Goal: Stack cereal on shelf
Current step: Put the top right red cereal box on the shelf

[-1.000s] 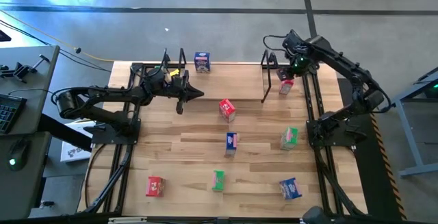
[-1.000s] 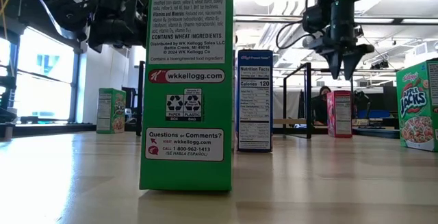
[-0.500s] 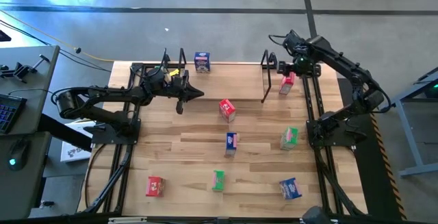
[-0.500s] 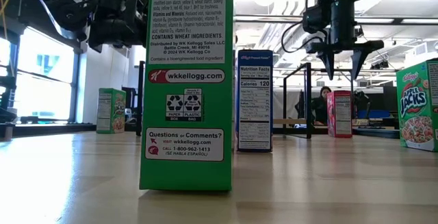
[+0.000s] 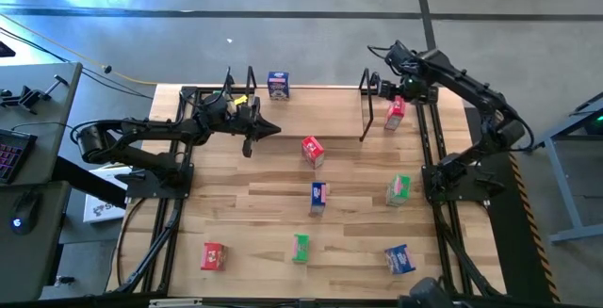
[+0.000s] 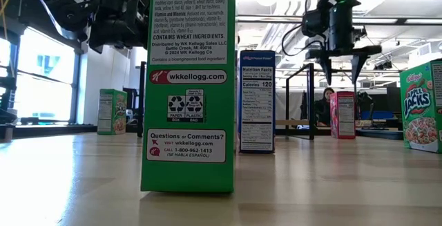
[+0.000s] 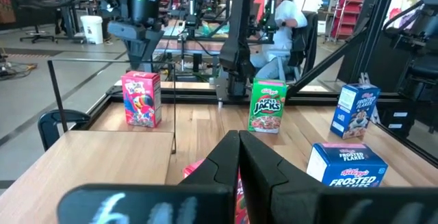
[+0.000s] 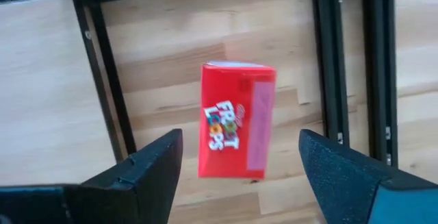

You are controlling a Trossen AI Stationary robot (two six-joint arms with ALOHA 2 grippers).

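A red cereal box [image 5: 395, 112] stands upright on the tabletop just right of the shelf's right wire support [image 5: 366, 105]. My right gripper [image 5: 390, 94] hangs open above it with its fingers pointing down. In the low view my right gripper [image 6: 341, 79] is clear of the box top [image 6: 343, 95]. In the right wrist view the box [image 8: 236, 121] lies below the spread fingers. My left gripper [image 5: 271, 129] is shut and empty, over the shelf board [image 7: 89, 155] at the far left.
A blue box [image 5: 278, 84] stands at the far edge. On the table are a red box [image 5: 313, 150], a blue box [image 5: 318, 195], a green box [image 5: 399, 188], and near the front a red box [image 5: 214, 255], a green box [image 5: 301, 247] and a blue box [image 5: 399, 258]. A person [image 7: 280, 11] sits beyond the table.
My right gripper has stayed at about the same height above the red box and its fingers have spread wider. The red box stands where it was. My left arm has kept still.
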